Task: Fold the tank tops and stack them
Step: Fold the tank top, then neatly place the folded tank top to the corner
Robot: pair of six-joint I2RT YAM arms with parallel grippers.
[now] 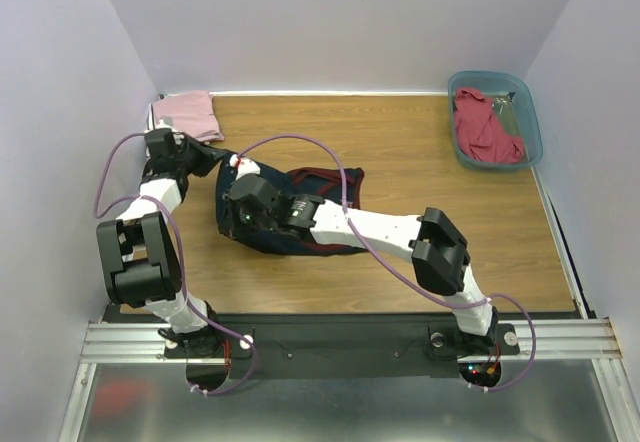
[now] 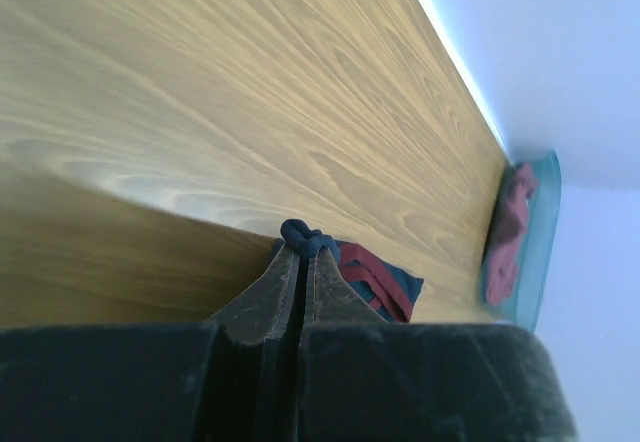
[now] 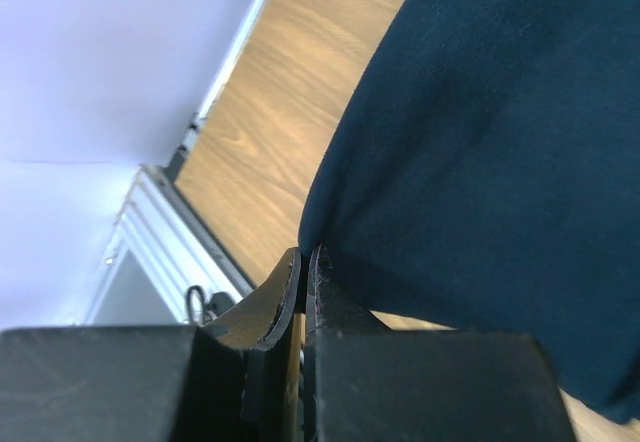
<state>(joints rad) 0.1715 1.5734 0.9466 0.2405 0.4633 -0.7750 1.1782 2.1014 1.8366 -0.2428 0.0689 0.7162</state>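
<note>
The navy jersey (image 1: 310, 237) with maroon trim lies bunched on the middle of the wooden table. My left gripper (image 1: 227, 160) is shut on a rolled navy edge at the jersey's far left corner, which also shows in the left wrist view (image 2: 305, 237), with the maroon trim (image 2: 375, 277) behind it. My right gripper (image 1: 230, 212) is shut on the jersey's left edge; in the right wrist view (image 3: 308, 254) the navy cloth (image 3: 500, 152) hangs from the tips. A folded pink top (image 1: 186, 114) lies at the back left corner. A red top (image 1: 485, 127) lies in the bin.
A teal plastic bin (image 1: 530, 112) stands at the back right and shows in the left wrist view (image 2: 535, 252) with the red top (image 2: 505, 232) in it. Walls close the table at the back and sides. The metal rail (image 1: 340, 337) runs along the near edge.
</note>
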